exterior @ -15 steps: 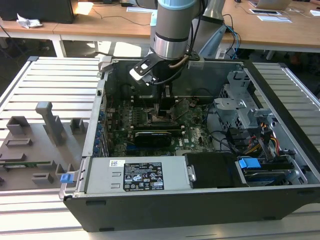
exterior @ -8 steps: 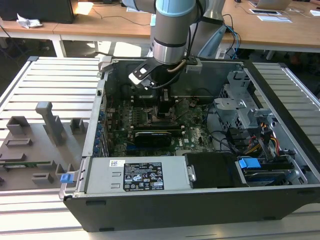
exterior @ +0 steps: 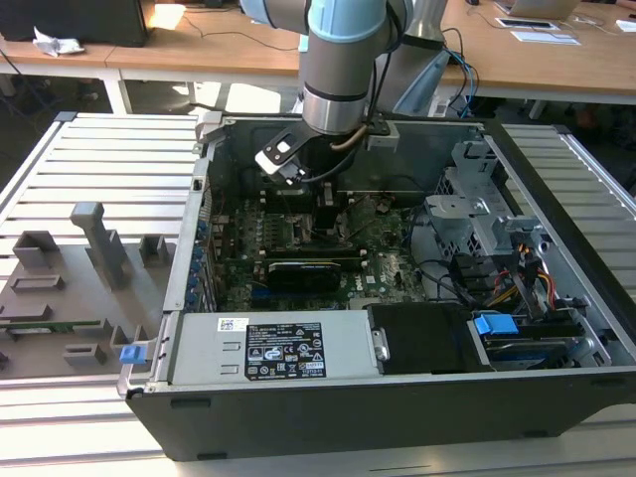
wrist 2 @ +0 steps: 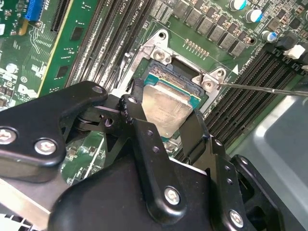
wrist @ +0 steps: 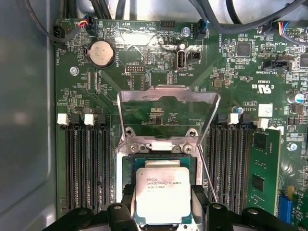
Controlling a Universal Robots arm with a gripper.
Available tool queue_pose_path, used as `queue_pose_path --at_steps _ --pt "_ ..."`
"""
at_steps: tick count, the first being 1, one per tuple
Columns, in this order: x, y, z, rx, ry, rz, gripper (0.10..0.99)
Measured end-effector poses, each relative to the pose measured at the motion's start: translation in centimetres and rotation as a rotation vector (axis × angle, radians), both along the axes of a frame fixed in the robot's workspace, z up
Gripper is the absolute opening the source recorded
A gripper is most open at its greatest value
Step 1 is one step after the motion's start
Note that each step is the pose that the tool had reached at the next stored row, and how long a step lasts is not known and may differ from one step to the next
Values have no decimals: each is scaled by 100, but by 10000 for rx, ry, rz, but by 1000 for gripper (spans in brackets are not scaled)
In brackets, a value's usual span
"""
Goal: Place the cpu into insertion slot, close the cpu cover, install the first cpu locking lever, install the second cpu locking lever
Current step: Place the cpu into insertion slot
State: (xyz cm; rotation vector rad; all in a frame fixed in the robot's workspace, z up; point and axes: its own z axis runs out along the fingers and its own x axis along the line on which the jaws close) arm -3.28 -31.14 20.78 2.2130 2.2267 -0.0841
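Two black fingers (wrist 2: 139,125) of the hand (wrist: 162,204) pinch the cpu (wrist: 162,195) by opposite edges, its flat silver-grey top up and its thin green rim showing. Right under the hand lies the slot (wrist 2: 168,77), a dark square pin field in a silver rim; whether the cpu rests in it I cannot tell. Just beyond the hand the cover (wrist: 168,91), a thin silver frame with a big window, stands raised off the slot. Around the hand spreads the green board (wrist: 144,48), with long black memory slots (wrist: 89,163) on both sides. All sits in an open black case (exterior: 397,397) on a grey slatted metal tabletop (exterior: 109,149). Grey moulded blocks (exterior: 99,238) stand well apart from the hand, and wooden desks (exterior: 556,60) lie behind.
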Motion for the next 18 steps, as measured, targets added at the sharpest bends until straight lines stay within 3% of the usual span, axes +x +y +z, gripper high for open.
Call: queue_pose_path --at_steps 6,13,14,15,18 --pt "-10 1 -51 0 0 1 545" --pt "-11 2 -57 -8 0 -1 545" --pt "-11 2 -57 -10 0 0 553" --pt "-11 2 -57 -11 0 0 620" --pt "-11 2 -57 -16 0 -1 620"
